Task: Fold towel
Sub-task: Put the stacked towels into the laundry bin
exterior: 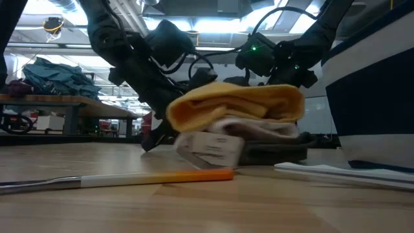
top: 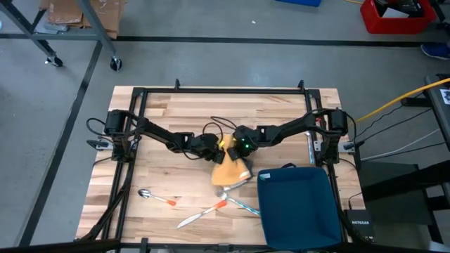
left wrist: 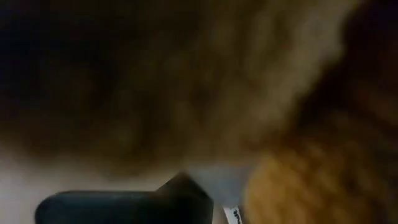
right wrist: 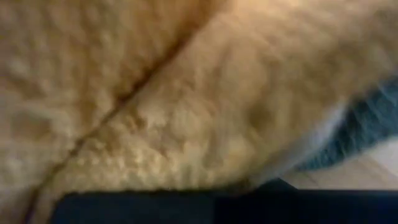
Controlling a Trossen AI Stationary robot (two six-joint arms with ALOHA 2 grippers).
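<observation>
towel: yellow towel [top: 230,167] bunched up mid-table, just beside the blue bin [top: 295,207]
left gripper [top: 213,152]: still slightly open at the towel's edge
right gripper [top: 238,146]: pinched tight on the towel

Even overhead light keeps the bench [top: 169,126] bright with faint shadows. Ceiling strip lights glare in the low view. Both wrist views blur against the yellow towel [right wrist: 186,93], the left one dim.
</observation>
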